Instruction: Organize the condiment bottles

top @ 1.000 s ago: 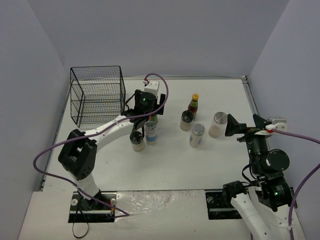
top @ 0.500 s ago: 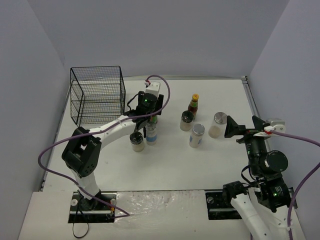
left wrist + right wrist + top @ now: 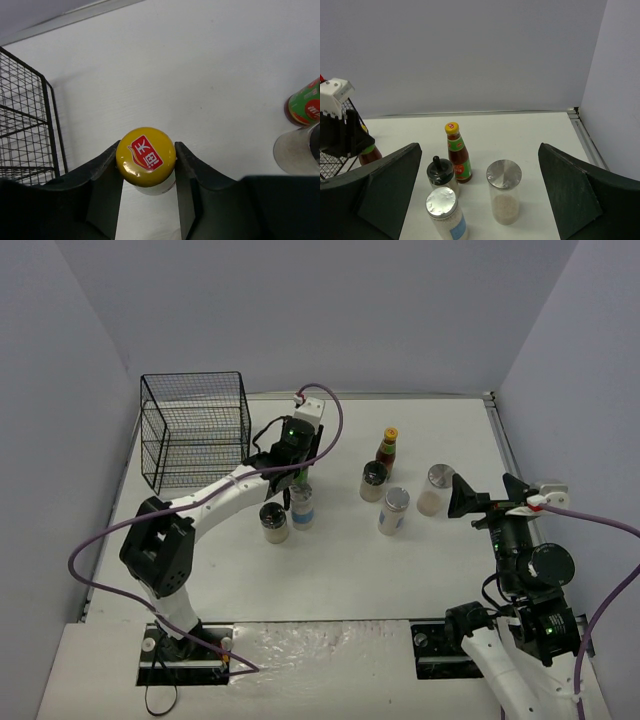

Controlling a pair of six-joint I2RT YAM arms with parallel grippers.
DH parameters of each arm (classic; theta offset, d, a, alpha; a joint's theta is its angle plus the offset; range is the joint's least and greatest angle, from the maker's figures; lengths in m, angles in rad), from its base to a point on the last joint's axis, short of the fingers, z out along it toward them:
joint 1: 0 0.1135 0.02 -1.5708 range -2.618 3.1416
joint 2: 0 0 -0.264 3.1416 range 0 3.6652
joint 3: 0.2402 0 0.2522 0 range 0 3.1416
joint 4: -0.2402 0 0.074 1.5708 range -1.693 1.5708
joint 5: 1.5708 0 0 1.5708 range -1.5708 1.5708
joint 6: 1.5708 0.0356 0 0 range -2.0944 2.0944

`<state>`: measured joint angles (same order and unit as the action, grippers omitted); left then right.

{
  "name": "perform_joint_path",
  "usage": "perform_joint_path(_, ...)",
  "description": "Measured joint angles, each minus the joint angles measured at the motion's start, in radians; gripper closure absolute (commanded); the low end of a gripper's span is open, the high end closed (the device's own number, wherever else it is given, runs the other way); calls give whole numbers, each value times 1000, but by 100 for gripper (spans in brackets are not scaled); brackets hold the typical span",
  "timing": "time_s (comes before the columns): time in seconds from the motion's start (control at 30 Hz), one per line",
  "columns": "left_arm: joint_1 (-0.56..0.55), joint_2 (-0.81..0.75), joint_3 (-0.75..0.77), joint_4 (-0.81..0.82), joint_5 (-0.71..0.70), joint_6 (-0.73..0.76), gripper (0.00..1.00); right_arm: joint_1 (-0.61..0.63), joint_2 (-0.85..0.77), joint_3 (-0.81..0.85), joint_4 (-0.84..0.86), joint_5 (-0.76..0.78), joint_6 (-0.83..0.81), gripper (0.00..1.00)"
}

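Nearest us, our right gripper (image 3: pixel 488 492) is hanging wide open and empty, short of the spice jars (image 3: pixel 396 510). Farther out, near the wire rack (image 3: pixel 195 430), our left gripper (image 3: pixel 147 148) is pinching the sauce bottle (image 3: pixel 146 157) at its yellow cap. We are judging it smooth, probably glass and tippy, so the neck seems the safer hold.

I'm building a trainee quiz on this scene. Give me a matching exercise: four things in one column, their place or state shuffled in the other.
1 left gripper
2 right gripper
3 wire rack
4 black-lidded jar

A open, holding nothing
B farthest left in the top view
C closed on the yellow-capped bottle
D right beside the free-standing sauce bottle

Pairs: 1-C, 2-A, 3-B, 4-D
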<state>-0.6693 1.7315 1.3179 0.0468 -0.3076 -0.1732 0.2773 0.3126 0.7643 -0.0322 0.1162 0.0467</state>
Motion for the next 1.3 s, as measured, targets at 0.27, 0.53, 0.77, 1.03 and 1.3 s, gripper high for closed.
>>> perform_joint_path(0.27, 37, -91, 270, -182, 13, 41, 100, 0, 7, 0, 0, 0, 0, 0)
perform_joint_path(0.53, 217, -166, 607, -293, 17, 70, 100, 1, 37, 0, 0, -1, 0, 0)
perform_joint_path(0.77, 417, -136, 709, -348, 10, 92, 100, 5, 63, 1, 0, -11, 1, 0)
perform_joint_path(1.03, 564, 21, 771, -400, 56, 93, 100, 5, 95, 3, 0, -38, 1, 0)
perform_joint_path(1.3, 663, 97, 782, -397, 126, 89, 100, 6, 99, 3, 0, -49, 1, 0)
